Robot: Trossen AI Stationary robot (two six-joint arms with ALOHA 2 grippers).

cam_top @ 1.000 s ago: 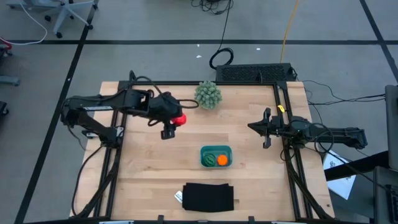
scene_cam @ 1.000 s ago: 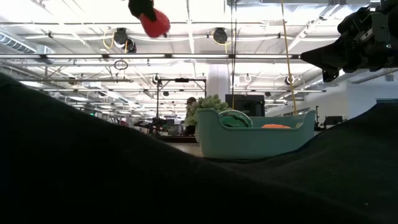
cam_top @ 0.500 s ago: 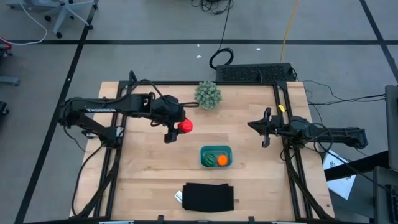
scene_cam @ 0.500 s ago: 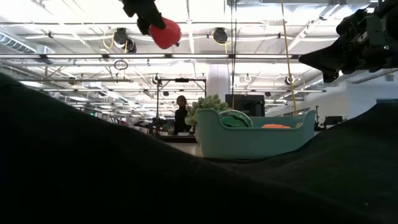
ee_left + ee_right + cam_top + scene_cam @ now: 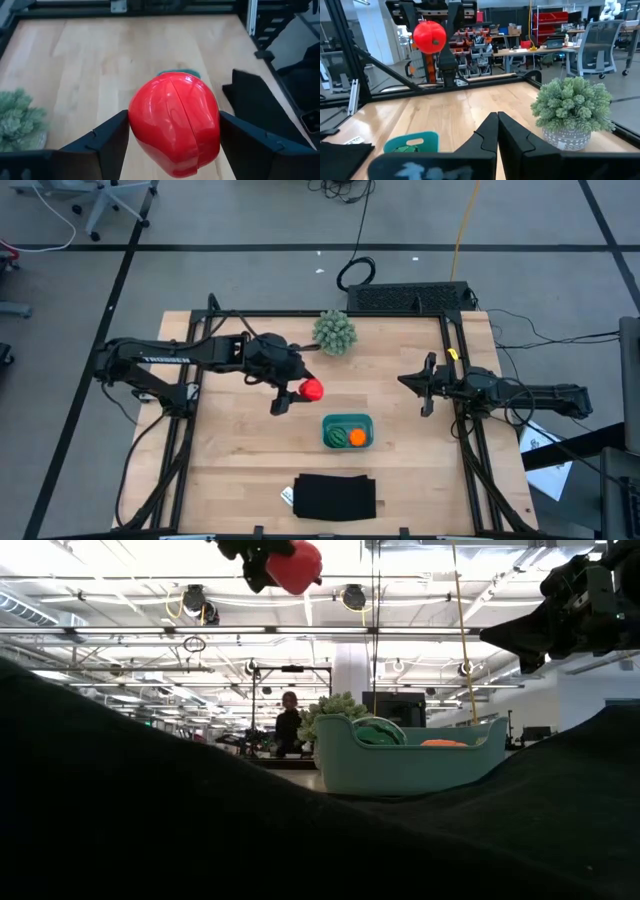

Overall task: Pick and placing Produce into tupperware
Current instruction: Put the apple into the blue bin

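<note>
My left gripper carries the red tomato-like ball above the wooden table, a short way toward the far-left of the teal tupperware. The tupperware stands on the table's middle and holds the dark green striped ball and the orange ball. In the low view the red ball hangs high, left of the tupperware. My right gripper waits shut at the table's right edge, touching nothing. My left gripper pinches the red ball between its two fingers, one finger on each side of its widest part. The ball is lifted clear of the table and sticks out beyond the fingertips.
A spiky pale-green plant in a pot stands near the table's far edge. A flat black rectangle lies at the near edge, in front of the tupperware. Bare wood lies between the tupperware and the right arm. A person stands far off in the room.
My left gripper has carried the red ball toward the table's right and slightly toward the near edge, closing on the tupperware, still shut on it and held high. The right arm has kept still.
</note>
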